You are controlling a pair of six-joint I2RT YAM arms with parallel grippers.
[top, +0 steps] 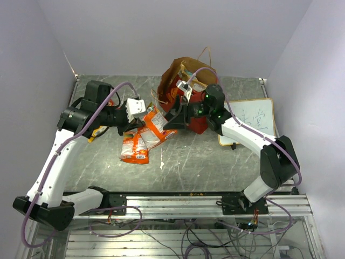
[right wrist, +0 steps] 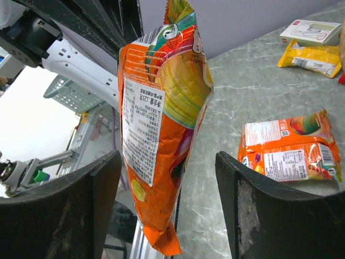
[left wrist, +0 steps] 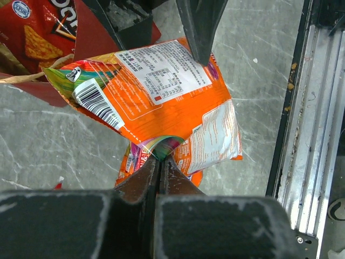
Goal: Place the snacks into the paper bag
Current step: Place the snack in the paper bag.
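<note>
orange snack packet held upright in the air between the two arms, near the paper bag. your left gripper is pinched tight on the packet's sealed edge; your right gripper stands wide, one finger on each side of the pouch, not closed on it. judge it light, puffy and slick-filmed, with brittle contents: take the flat seam, and squeeze gently. second orange packet lies flat on the table.

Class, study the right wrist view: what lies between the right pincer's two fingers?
An orange packet, pinched by the shut left pincer, hangs upright between the fingers of the open right pincer. The right wrist view shows this best.
</note>
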